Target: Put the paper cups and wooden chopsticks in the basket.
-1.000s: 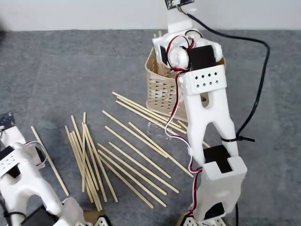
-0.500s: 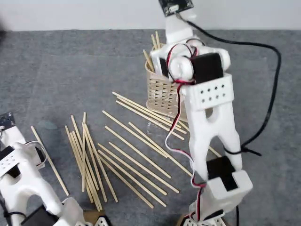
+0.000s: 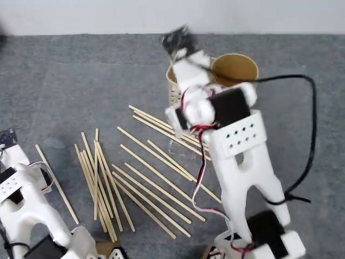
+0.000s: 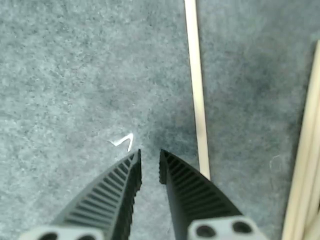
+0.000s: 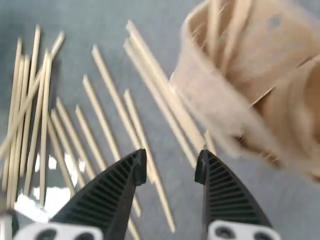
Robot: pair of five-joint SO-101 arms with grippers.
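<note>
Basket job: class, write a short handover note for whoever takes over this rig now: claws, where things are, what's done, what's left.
Left claw: slightly open, empty, low over the mat beside one chopstick.
Right claw: open, empty, above the loose chopsticks by the basket.
Done: a paper cup and a few sticks are in the basket.
Left: the loose chopsticks, scattered on the mat.

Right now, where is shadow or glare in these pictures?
Left wrist view: a dark shadow on the carpet just ahead of the left fingers. Right wrist view: bright white patches beside the chopsticks. High view: even light, no hard shadows.
</note>
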